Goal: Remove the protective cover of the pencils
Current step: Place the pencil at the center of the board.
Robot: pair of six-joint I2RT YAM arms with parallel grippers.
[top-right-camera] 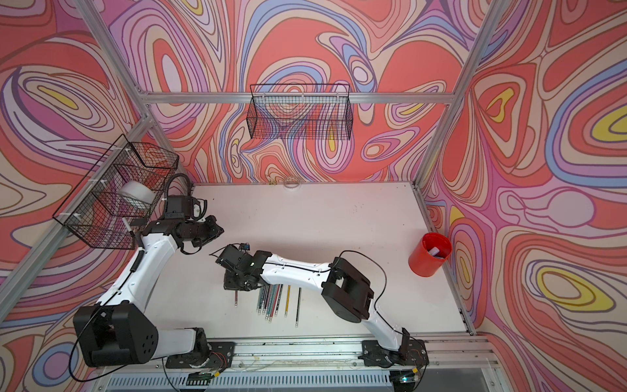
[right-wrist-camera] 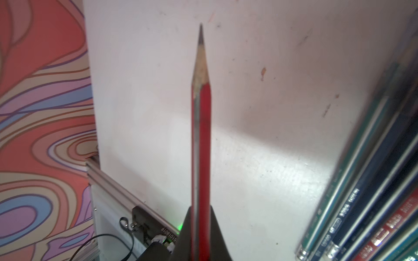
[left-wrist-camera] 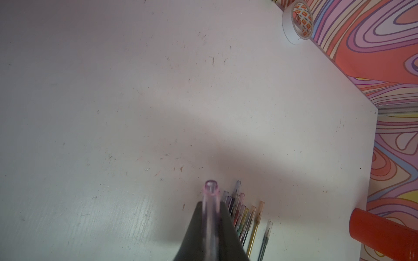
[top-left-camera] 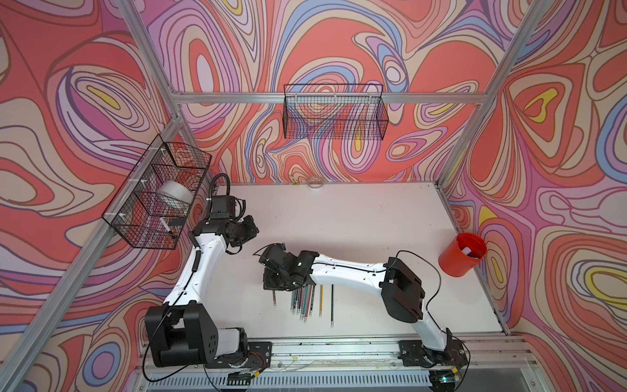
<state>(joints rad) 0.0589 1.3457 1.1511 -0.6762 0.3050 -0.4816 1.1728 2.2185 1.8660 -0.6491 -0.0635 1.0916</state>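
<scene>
filling the middle, the white tabletop [top-left-camera: 356, 220] carries a red cup [top-left-camera: 461, 254] at its right edge and a row of pencils [top-left-camera: 303, 298] near the front, caps on. the right end effector [right-wrist-camera: 200, 211] is clenched on a red pencil [right-wrist-camera: 201, 135] — tip bare — beside the row. the left end effector [left-wrist-camera: 211, 209] pinches a lavender cover [left-wrist-camera: 211, 192] above the tabletop.

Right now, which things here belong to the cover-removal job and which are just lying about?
Job: red pencil in right tool; pink cover in left tool; capped pencils; red cup, maybe for covers.
Lying about: tape roll; wire baskets; white marker.
</scene>
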